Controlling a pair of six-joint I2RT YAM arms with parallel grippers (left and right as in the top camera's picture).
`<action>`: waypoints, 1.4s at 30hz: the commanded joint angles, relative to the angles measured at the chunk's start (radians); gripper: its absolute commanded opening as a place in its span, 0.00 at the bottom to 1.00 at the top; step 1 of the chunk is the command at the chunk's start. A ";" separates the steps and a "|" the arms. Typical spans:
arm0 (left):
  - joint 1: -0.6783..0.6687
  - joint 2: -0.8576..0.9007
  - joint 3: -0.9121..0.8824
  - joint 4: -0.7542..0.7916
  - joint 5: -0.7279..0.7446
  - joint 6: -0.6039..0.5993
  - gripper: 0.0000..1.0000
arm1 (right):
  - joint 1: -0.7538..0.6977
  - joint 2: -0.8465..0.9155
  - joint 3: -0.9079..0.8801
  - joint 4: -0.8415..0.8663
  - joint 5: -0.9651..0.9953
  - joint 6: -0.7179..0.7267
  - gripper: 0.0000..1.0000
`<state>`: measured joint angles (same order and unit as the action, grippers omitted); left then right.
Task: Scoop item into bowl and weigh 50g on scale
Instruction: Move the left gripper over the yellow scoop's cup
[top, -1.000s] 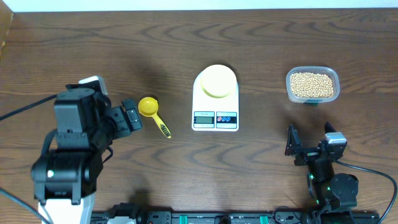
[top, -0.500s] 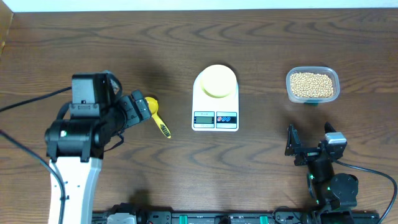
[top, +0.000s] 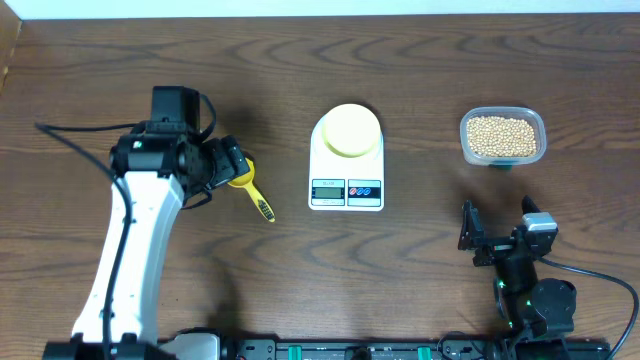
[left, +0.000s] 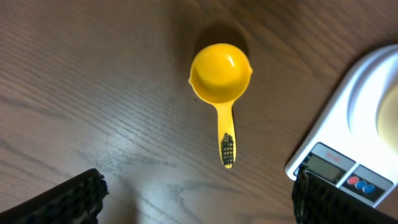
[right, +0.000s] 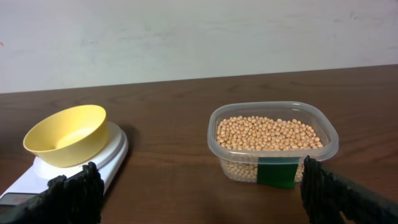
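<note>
The beans (top: 501, 137) fill a clear plastic tub (top: 503, 118) at the back right; they also show in the right wrist view (right: 268, 132). The pale yellow bowl (top: 351, 131) stands empty on the white scale (top: 346, 185), also seen in the right wrist view (right: 65, 134). A bright yellow scoop (top: 255, 196) lies on the table left of the scale, cup away from me, shown whole in the left wrist view (left: 221, 78). My left gripper (top: 230, 163) is open above the scoop, the fingers (left: 198, 198) wide apart. My right gripper (top: 497, 240) is open and empty near the front edge, facing the tub.
The scale's display and red and blue buttons (left: 348, 175) show at the right of the left wrist view. A green label (right: 277, 172) is on the tub's front. A pale wall stands behind the table's far edge.
My left arm has come down and slightly right, bringing its gripper over the scoop's cup. The scoop, scale, bowl, tub and right arm have not moved.
</note>
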<state>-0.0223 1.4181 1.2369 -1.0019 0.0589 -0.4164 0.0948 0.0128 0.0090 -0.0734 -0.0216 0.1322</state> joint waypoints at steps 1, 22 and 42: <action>-0.002 0.055 0.003 0.026 -0.030 -0.012 0.93 | 0.003 -0.002 -0.004 -0.002 0.009 -0.006 0.99; -0.001 0.132 -0.231 0.392 -0.112 -0.053 0.88 | 0.003 -0.002 -0.004 -0.002 0.009 -0.006 0.99; -0.001 0.340 -0.291 0.594 -0.113 -0.054 0.53 | 0.003 -0.002 -0.004 -0.002 0.009 -0.006 0.99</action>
<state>-0.0227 1.7531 0.9539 -0.4114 -0.0334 -0.4713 0.0948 0.0128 0.0090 -0.0734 -0.0216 0.1322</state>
